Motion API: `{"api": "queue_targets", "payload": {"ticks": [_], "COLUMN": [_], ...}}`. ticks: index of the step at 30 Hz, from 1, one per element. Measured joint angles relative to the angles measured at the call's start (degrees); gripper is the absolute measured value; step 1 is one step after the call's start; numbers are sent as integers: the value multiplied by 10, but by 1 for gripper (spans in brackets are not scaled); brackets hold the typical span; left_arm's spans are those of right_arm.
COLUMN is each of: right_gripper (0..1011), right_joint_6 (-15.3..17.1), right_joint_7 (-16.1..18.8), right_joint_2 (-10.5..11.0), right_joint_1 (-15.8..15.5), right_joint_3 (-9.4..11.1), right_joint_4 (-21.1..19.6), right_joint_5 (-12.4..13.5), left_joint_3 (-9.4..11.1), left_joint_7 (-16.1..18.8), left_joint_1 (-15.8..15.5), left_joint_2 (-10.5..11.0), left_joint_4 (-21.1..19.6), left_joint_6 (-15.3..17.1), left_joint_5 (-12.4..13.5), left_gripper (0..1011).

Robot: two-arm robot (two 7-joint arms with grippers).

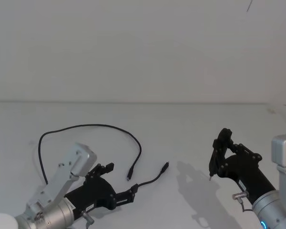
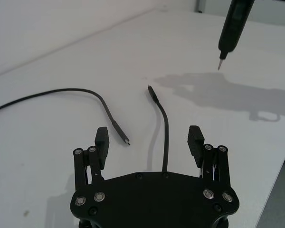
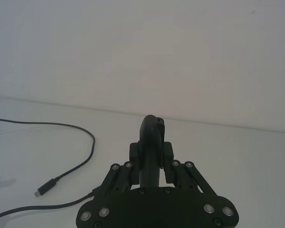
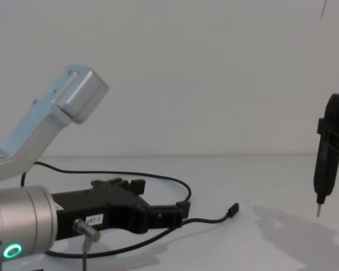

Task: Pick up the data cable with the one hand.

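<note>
The data cable [image 1: 86, 126] is thin and black, and lies in a wide loop on the white table. One plug [image 1: 130, 174] rests just beyond my left gripper [image 1: 121, 179]; the other plug [image 1: 166, 166] points to the right. In the left wrist view, the stretch of cable [image 2: 165, 133] leading to that plug runs between the spread fingers [image 2: 101, 140] of the left gripper [image 2: 148, 140], which is open low over the table. The chest view has this gripper [image 4: 161, 197] beside the cable [image 4: 158, 176]. My right gripper [image 1: 224, 160] hovers at the right, shut on a black pen-shaped tool [image 1: 214, 160] with its tip down.
The pen-shaped tool [image 4: 326, 158] hangs above its shadow on the white table [image 1: 190, 129], right of the cable's end. A plain white wall stands behind. The table's edge [image 2: 275, 190] runs close on the right side.
</note>
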Motion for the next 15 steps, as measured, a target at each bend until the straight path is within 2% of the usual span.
{"api": "queue_targets", "payload": {"ticks": [15], "right_gripper": [279], "right_joint_6": [0], "right_joint_7": [0], "right_joint_2": [0], "right_joint_1": [0], "right_joint_3": [0], "right_joint_4": [0], "right_joint_5": [0], "left_joint_3": [25], "left_joint_7": [-4], "left_joint_1": [-33], "left_joint_2": [-15], "left_joint_4": [42], "left_joint_6": [26], "left_joint_5": [41], "left_gripper": [1001]}}
